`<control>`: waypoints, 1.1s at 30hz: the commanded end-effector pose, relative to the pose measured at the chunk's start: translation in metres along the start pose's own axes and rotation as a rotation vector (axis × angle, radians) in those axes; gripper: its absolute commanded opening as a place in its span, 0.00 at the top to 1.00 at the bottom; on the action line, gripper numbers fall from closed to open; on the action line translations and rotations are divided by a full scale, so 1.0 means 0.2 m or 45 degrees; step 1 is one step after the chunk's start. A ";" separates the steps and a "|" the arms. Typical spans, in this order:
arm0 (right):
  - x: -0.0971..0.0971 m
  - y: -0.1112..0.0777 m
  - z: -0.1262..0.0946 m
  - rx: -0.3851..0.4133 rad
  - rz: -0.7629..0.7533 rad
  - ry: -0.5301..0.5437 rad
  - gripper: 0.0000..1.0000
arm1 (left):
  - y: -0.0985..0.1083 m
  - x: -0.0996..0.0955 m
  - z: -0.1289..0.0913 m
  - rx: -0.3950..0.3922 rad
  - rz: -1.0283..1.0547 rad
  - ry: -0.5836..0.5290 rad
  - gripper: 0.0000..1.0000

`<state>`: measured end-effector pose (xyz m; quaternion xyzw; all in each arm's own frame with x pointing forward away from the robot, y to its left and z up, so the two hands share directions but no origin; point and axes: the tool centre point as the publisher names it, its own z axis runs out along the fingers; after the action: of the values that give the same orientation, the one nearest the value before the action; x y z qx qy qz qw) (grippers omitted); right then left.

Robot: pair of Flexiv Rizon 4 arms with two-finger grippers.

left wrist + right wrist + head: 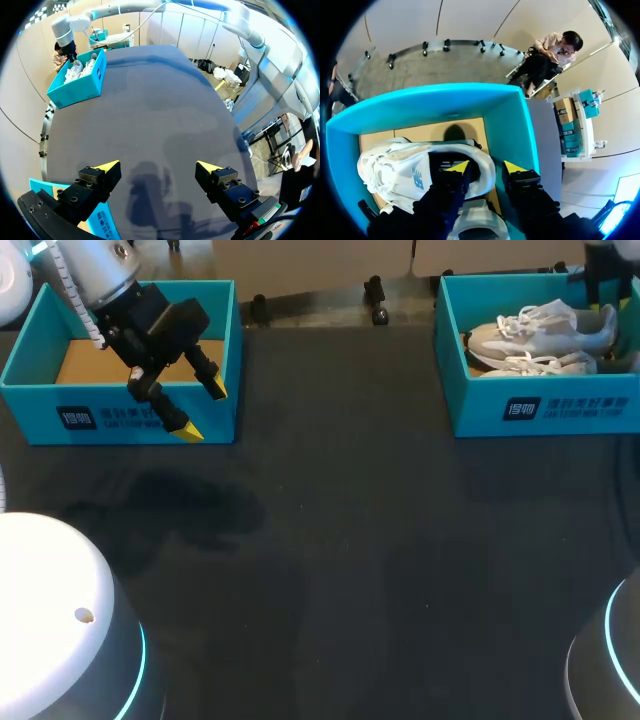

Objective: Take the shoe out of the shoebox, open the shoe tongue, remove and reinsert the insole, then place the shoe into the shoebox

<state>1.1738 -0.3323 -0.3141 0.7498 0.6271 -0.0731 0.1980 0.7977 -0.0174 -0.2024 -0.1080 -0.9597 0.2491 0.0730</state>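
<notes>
head view: the shoe (545,332) lies in the teal shoebox (545,412) at the table's far right corner. its long axis runs along the box's length, with the toe toward the table's middle, the heel toward the right edge and the laces up. a second shoe (545,365) lies just beside it, against the box's near wall. in the right wrist view the right gripper (484,167) is opening around the shoe's heel rim, with one finger down inside the dark opening and the other between the shoe and the box's end wall. the table (350,540) is dark and dull, with soft shadows on it. at its far left corner stands the other box (120,422), teal with a brown floor. the left gripper (202,410) hangs over that box's near wall, tilted, its fingers spread wide.
</notes>
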 end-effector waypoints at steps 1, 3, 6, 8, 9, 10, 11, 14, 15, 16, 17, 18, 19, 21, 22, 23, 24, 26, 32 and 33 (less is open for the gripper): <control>-0.02 -0.01 -0.07 -0.011 0.022 0.003 0.56 | 0.00 0.00 0.00 -0.003 0.000 0.001 0.00; -0.03 -0.02 -0.09 -0.018 0.033 0.006 0.56 | 0.00 0.00 0.00 -0.003 0.000 0.001 0.00; -0.04 -0.04 -0.14 -0.035 0.063 0.034 0.58 | 0.00 0.00 0.00 -0.003 0.000 0.001 0.00; -0.03 -0.05 -0.18 -0.045 0.063 0.049 0.57 | 0.00 0.00 0.00 -0.003 0.000 0.001 0.00; -0.03 -0.06 -0.19 -0.046 0.062 0.050 0.57 | 0.00 0.00 0.00 -0.003 0.000 0.001 0.00; -0.02 -0.07 -0.21 -0.054 0.054 0.059 0.57 | 0.00 0.00 0.00 -0.003 0.000 0.001 0.00; -0.02 -0.08 -0.22 -0.055 0.050 0.066 0.57 | 0.00 0.00 0.00 -0.003 0.000 0.001 0.00; 0.00 -0.11 -0.28 -0.065 0.034 0.081 0.57 | 0.00 0.00 0.00 -0.003 0.000 0.001 0.00; 0.01 -0.11 -0.29 -0.071 0.030 0.089 0.57 | 0.00 0.00 0.00 -0.003 0.000 0.001 0.00; 0.01 -0.12 -0.31 -0.079 0.028 0.102 0.56 | 0.00 0.00 0.00 -0.003 0.000 0.001 0.00; 0.02 -0.13 -0.32 -0.076 0.019 0.105 0.55 | 0.00 0.00 0.00 -0.003 0.000 0.001 0.00; 0.02 -0.14 -0.34 -0.079 0.013 0.110 0.56 | 0.00 0.00 0.00 -0.003 0.000 0.001 0.00; 0.03 -0.15 -0.35 -0.084 0.011 0.113 0.55 | 0.00 0.00 0.00 -0.003 0.000 0.001 0.00; 0.04 -0.17 -0.37 -0.091 -0.008 0.132 0.55 | 0.00 0.00 0.00 -0.003 0.000 0.001 0.00; 0.05 -0.18 -0.39 -0.092 -0.011 0.134 0.54 | 0.00 0.00 0.00 -0.003 0.000 0.001 0.00; 0.06 -0.19 -0.40 -0.094 -0.025 0.147 0.54 | 0.00 0.00 0.00 -0.003 0.000 0.001 0.00; 0.06 -0.20 -0.41 -0.095 -0.037 0.158 0.54 | 0.00 0.00 0.00 -0.003 0.000 0.001 0.00; 0.07 -0.23 -0.43 -0.093 -0.053 0.168 0.54 | 0.00 0.00 0.00 -0.003 0.000 0.001 0.00; 0.12 -0.30 -0.52 -0.094 -0.083 0.229 0.52 | 0.00 0.00 0.00 -0.003 0.000 0.001 0.00; 0.12 -0.31 -0.53 -0.091 -0.082 0.246 0.51 | 0.00 0.00 0.00 -0.003 0.000 0.001 0.00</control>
<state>1.1186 -0.2629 -0.2459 0.7273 0.6693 -0.0024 0.1519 0.7977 -0.0174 -0.2024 -0.1080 -0.9596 0.2491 0.0730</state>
